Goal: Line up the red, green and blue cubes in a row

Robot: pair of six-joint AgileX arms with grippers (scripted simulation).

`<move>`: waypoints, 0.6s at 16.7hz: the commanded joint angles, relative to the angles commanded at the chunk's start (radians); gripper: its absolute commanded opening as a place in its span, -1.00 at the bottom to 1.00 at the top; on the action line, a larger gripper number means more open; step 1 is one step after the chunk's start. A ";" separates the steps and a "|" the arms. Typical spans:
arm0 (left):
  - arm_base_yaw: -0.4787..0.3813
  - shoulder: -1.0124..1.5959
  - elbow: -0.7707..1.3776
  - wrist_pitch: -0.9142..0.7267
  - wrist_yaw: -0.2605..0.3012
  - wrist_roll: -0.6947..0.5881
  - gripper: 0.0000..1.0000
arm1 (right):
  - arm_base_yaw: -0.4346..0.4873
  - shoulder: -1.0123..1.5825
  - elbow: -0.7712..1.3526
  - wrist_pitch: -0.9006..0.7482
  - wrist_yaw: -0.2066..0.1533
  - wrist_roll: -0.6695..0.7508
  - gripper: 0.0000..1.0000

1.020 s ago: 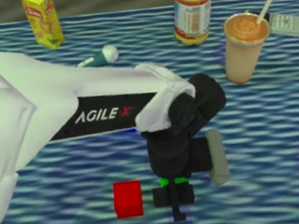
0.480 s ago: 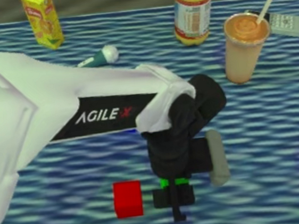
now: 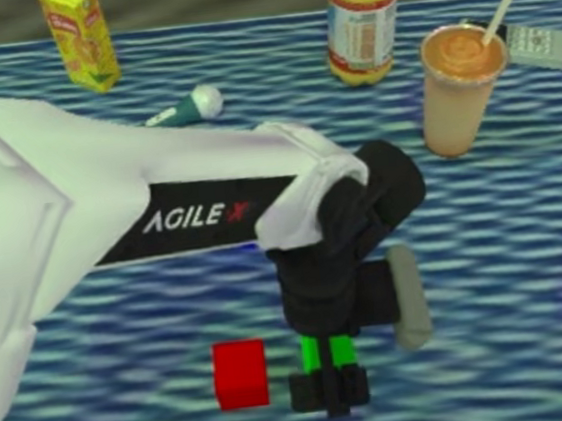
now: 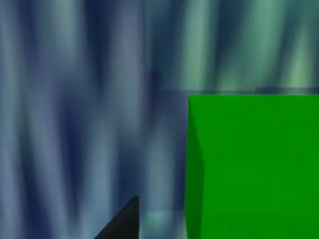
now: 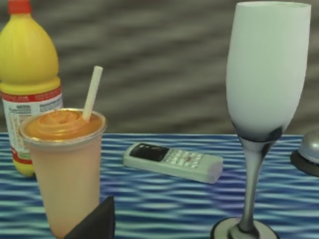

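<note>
Near the desk's front edge, the left gripper (image 3: 327, 390) stands with fingers parted over the green cube (image 3: 326, 352); the red cube (image 3: 241, 374) sits just beside.

— What am I seeing of the cubes?

— The red cube (image 3: 241, 374) is sitting flat near the table's front edge, plain and bright.

— And green?

— The green cube (image 3: 327, 352) is lying just to its right, apart from it, partly hidden under my arm. The wrist camera is showing it (image 4: 254, 167) upright and unmarked.

— Blue?

— I'm not spotting it.
</note>
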 joint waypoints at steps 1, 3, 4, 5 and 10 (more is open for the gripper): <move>0.000 0.000 0.000 0.000 0.000 0.000 1.00 | 0.000 0.000 0.000 0.000 0.000 0.000 1.00; 0.000 0.000 0.000 0.000 0.000 0.000 1.00 | 0.000 0.000 0.000 0.000 0.000 0.000 1.00; 0.000 0.000 0.000 0.000 0.000 0.000 1.00 | 0.000 0.000 0.000 0.000 0.000 0.000 1.00; 0.000 0.000 0.000 0.000 0.000 0.000 1.00 | 0.000 0.000 0.000 0.000 0.000 0.000 1.00; 0.005 -0.014 0.032 -0.042 0.000 0.000 1.00 | 0.000 0.000 0.000 0.000 0.000 0.000 1.00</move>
